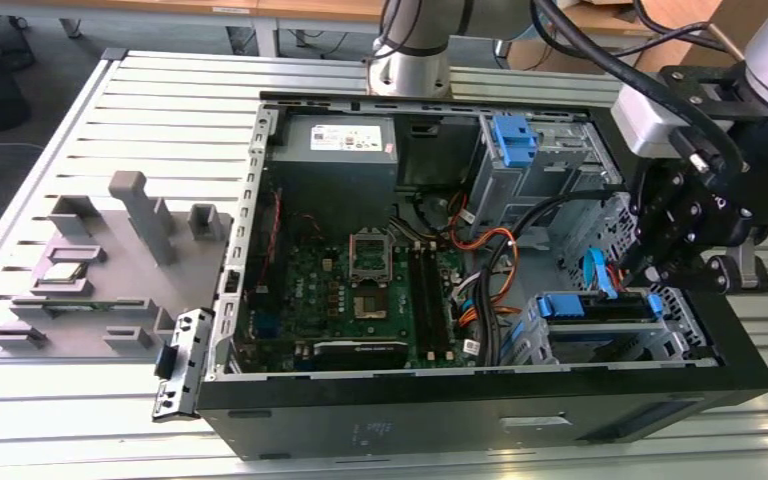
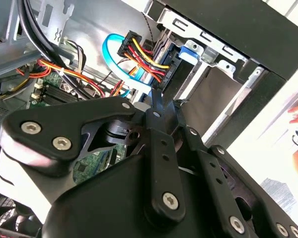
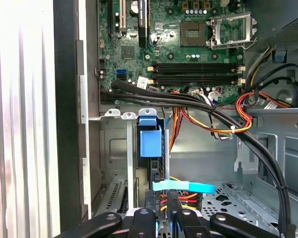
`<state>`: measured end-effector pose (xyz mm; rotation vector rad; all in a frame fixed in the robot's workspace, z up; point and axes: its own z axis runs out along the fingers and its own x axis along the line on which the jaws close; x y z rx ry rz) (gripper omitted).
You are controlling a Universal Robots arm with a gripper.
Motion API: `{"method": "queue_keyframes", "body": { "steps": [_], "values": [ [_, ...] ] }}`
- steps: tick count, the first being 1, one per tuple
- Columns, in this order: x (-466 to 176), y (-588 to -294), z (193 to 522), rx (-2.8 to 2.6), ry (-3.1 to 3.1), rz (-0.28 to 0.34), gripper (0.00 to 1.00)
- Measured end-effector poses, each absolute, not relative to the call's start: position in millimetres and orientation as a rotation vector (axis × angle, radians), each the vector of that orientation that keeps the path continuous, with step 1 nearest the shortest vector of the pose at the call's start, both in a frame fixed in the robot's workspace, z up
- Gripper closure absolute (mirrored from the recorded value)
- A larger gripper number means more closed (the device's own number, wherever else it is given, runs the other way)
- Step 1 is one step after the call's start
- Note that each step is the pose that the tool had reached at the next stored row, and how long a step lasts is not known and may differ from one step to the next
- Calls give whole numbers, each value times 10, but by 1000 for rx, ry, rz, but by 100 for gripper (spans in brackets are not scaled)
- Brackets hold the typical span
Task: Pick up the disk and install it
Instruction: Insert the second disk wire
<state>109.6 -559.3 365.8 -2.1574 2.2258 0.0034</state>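
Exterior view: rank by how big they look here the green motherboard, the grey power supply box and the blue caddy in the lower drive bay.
1. Green motherboard, clearly largest.
2. Grey power supply box.
3. Blue caddy, smallest; the gripper hangs beside it.

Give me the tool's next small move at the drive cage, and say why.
Probably a short, slow press straight down on the disk. The tool hangs right above its blue caddy, which already sits in the drive cage beside the blue cable. Whether it is fully seated cannot be told.
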Motion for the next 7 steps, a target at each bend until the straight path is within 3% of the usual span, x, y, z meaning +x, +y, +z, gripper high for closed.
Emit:
{"method": "queue_keyframes", "body": {
  "steps": [7],
  "values": [
    [1097, -5593, 3665, -2157, 2226, 4, 76]
  ]
}}
